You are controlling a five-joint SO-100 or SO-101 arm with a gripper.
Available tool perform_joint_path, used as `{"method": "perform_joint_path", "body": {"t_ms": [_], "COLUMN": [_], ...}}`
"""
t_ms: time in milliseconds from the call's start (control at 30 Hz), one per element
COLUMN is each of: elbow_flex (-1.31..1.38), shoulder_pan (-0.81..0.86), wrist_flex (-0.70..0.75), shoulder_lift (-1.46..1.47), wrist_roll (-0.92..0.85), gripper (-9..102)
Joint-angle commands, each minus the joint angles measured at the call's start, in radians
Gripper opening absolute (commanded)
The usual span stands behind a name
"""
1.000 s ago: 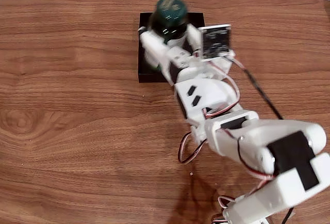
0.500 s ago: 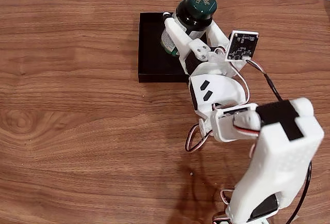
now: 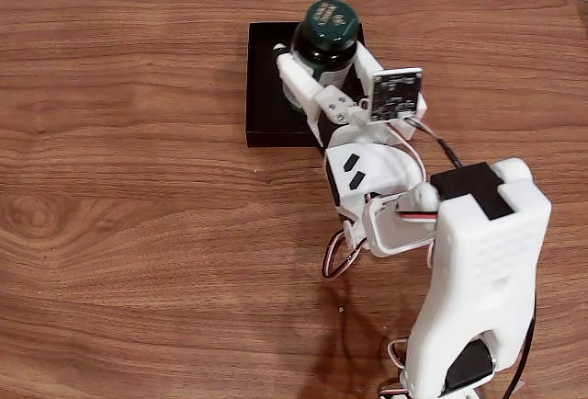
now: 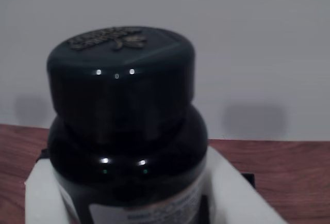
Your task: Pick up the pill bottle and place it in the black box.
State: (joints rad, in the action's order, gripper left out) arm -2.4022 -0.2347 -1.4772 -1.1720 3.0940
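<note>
Wood table (image 3: pixel 138 188), pill bottle (image 3: pixel 324 36) between jaws

Your work surface is a wood-grain table (image 3: pixel 138 233) with a curved far edge, and beyond that edge you see a pale wall. The black box (image 3: pixel 266 96) is resting flat on the table near the far edge. It sits under the jaws and reaches out to their left in the fixed view. Part of its right side is hidden behind them. In the wrist view you get a strip of the table (image 4: pixel 289 167) low behind the jaws, and a dark corner of the box (image 4: pixel 249 179) just right of them.
</note>
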Motion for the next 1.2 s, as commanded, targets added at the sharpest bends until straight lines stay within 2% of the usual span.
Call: {"method": "perform_joint_path", "body": {"t_ms": [0, 533, 1167], "elbow_flex": [0.067, 0.181, 0.31], "shoulder_pan": [-0.028, -0.086, -0.067], "wrist_flex": [-0.014, -0.075, -0.069], "shoulder_lift": [-0.023, 0.164, 0.322], "wrist_roll": [0.066, 0.144, 0.117], "gripper": [13, 14, 14]}}
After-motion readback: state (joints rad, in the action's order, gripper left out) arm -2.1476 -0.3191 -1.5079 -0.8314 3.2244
